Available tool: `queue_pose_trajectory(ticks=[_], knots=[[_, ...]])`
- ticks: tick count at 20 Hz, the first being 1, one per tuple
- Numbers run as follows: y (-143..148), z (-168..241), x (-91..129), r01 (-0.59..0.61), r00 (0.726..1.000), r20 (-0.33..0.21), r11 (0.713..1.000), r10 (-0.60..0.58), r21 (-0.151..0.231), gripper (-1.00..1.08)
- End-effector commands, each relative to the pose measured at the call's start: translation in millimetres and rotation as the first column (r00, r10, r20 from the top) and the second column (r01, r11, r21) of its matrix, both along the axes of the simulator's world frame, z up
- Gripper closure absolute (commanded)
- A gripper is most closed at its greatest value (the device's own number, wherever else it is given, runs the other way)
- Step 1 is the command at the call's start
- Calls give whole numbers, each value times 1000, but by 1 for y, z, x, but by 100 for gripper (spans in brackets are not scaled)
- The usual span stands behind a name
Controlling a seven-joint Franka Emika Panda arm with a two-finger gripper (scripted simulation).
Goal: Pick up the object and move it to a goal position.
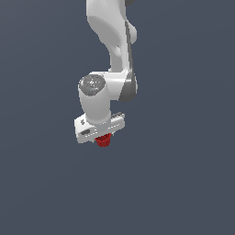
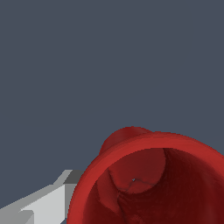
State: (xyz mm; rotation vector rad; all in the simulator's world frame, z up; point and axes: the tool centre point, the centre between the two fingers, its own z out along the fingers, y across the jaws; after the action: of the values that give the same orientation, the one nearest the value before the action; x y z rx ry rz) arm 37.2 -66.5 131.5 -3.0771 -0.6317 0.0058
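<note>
The object (image 1: 104, 141) is a small red ribbed cup that pokes out just below the white hand of my gripper (image 1: 103, 136) in the exterior view. The hand is wider than the cup and hides the fingers there. In the wrist view the object (image 2: 148, 175) fills the near corner, and I look straight into its open mouth past the wide rim. One grey finger (image 2: 43, 205) presses against the cup's outer wall. The other finger is out of frame. The gripper is shut on the cup.
Around the arm (image 1: 112, 41) both views show only a plain dark grey-blue ground. No other object, container or edge is in view.
</note>
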Motion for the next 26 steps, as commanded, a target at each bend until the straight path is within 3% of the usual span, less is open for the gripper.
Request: queue_pose_trajectory(ticks=[1, 26], knots=[[6, 21, -11, 0, 1000, 3, 1000, 0, -1, 108], [68, 257, -133, -1, 1000, 3, 1000, 1, -1, 108]])
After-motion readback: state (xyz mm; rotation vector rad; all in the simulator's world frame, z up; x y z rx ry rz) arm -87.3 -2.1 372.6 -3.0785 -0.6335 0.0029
